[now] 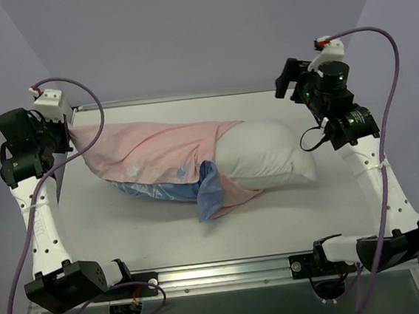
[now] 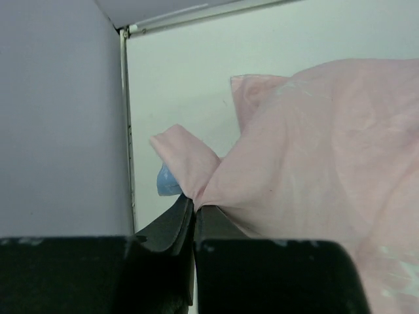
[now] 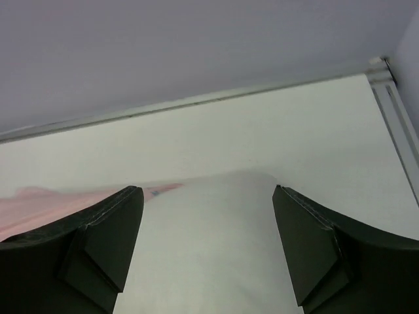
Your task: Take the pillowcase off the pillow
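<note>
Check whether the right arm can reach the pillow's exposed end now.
Probably yes: the right gripper is open, aimed at the bare end of the pillow, nothing between; the pillowcase covers only the left part.

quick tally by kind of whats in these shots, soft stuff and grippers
pillowcase: 1
pillow: 1
grippers: 2, the left gripper shut on a corner of the pillowcase and the right gripper open above the pillow
total: 4
</note>
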`<state>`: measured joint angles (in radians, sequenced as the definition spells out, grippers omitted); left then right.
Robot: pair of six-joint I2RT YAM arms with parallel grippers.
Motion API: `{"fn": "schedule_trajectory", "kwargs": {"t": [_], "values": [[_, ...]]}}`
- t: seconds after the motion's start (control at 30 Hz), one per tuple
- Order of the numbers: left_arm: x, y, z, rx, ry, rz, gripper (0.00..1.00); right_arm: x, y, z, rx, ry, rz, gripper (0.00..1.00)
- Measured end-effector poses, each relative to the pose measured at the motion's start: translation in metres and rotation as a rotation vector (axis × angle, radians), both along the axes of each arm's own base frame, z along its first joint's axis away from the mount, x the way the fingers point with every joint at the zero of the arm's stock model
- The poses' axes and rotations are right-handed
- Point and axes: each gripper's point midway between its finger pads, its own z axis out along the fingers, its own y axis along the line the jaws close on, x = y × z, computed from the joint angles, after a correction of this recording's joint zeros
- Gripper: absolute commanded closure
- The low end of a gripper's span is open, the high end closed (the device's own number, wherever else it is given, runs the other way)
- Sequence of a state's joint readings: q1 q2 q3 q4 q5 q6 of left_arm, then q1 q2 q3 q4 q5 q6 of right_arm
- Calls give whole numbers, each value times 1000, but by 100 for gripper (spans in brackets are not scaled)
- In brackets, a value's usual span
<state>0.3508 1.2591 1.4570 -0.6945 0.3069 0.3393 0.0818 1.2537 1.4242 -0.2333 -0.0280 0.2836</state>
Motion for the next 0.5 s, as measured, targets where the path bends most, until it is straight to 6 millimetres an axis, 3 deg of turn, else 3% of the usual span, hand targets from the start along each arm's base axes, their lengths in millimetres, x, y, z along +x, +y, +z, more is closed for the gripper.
{"fn": "schedule_trajectory", "kwargs": {"t": [0.03, 0.1, 0.13, 0.17, 0.23, 0.27, 0.3, 0.33, 0.37, 0.43, 0.5], "values": [[0, -9, 9, -11, -10, -20, 98, -2, 15, 24, -39, -43, 16, 22], [0, -17, 31, -19, -46, -32, 98, -9, 66, 49, -75, -99, 128, 32], [-1, -19, 41, -21, -65, -32, 98, -10, 84, 55, -89, -111, 172, 42], [-1, -22, 52, -23, -83, -35, 98, -7, 99, 50, -103, -97, 210, 67], [1, -26, 74, -26, -126, -38, 98, 5, 112, 28, -125, -41, 244, 84], [1, -30, 85, -27, -144, -41, 98, 13, 118, 6, -129, 9, 260, 93], [3, -33, 96, -28, -166, -41, 98, 17, 124, -20, -134, 64, 279, 94], [4, -37, 106, -28, -185, -45, 98, 19, 131, -59, -138, 144, 297, 94], [4, -44, 116, -29, -199, -54, 98, 13, 140, -114, -136, 244, 319, 82], [5, -61, 141, -31, -231, -75, 98, -30, 150, -211, -149, 472, 371, 64], [7, -77, 172, -31, -287, -98, 98, -65, 156, -261, -163, 585, 400, 58]]}}
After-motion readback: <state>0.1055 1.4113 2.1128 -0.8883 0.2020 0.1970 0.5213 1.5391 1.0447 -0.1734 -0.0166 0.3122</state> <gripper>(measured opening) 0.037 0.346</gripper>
